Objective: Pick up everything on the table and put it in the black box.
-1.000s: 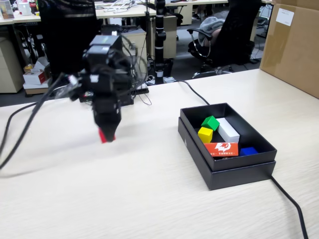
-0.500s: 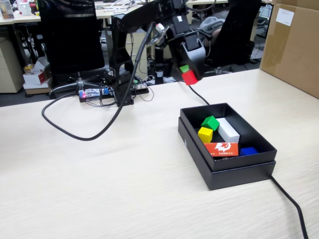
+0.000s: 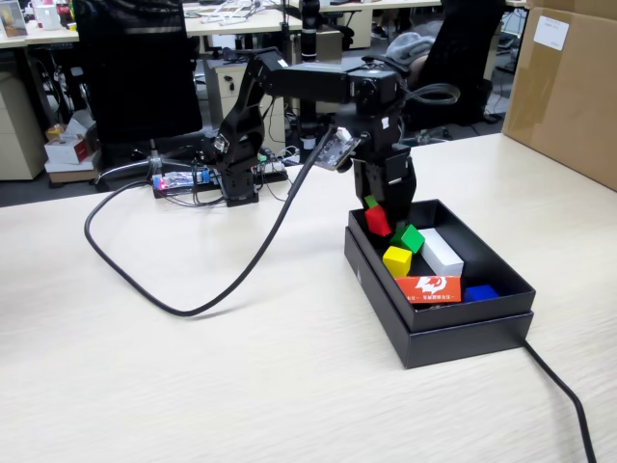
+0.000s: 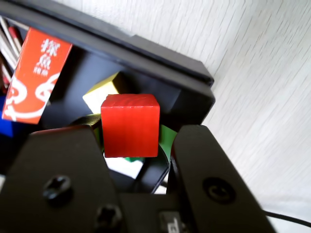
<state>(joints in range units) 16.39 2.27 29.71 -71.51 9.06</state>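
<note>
Arm (image 3: 289, 87) reaches from far-left base rightward, wrist bent down — gripper (image 3: 380, 220) over box's (image 3: 463, 328) far-left corner. Jaws clamped on red cube (image 4: 130, 125), held above box floor, just inside rim. Right of it — green cube (image 3: 410, 237), yellow cube (image 3: 396, 260) already in box, near white block (image 3: 442, 253), card (image 3: 429, 286). Drop spot directly below claw.

Pale wood table (image 3: 193, 386), black box (image 3: 463, 333) resting on it (right side, fixed view), black cable (image 3: 183, 309) trailing across
</note>
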